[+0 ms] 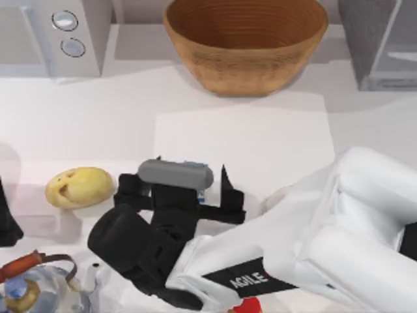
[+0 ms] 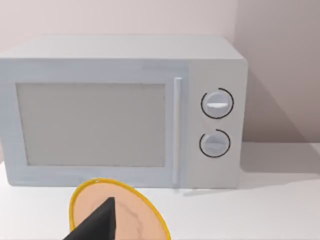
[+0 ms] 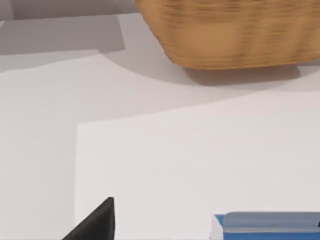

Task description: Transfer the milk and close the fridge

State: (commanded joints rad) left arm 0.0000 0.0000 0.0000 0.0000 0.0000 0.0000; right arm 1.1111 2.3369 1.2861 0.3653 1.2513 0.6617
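The right gripper (image 1: 189, 189) sat low over the front-middle of the table (image 1: 130, 117), its arm reaching in from the top view's lower right. The milk (image 1: 197, 184) stood just under the grey wrist cam housing, w/ a bit of blue and white peeking out between the black fingers (image 1: 225, 189). The fingers sat either side of the carton, approx. at its flanks, but whether they were grasping it or released I couldn't tell; contact was hidden by the gripper body. In the right wrist view the carton's blue top (image 3: 267, 227) showed at the frame edge, one dark fingertip (image 3: 97, 222) apart from it.

The carton rested at the front edge of a white mat (image 1: 241, 140) in the table's middle. Behind the mat stood a big woven basket (image 1: 244, 42). The fridge (image 1: 381, 42) was at the back right corner, light grey, w/ a paler door panel in a light frame; door angle was hard to judge from above. A microwave (image 1: 55, 36) w/ two round dials stood at the back left.

A potato (image 1: 78, 187) lay left of the gripper, near but apart. A glass kettle (image 1: 36, 287) sat at the front left corner.

The left gripper (image 1: 8, 225) was parked at the left edge. Its wrist view faced the microwave (image 2: 125, 112), one finger (image 2: 97, 225) over a yellow-rimmed plate (image 2: 145, 210).
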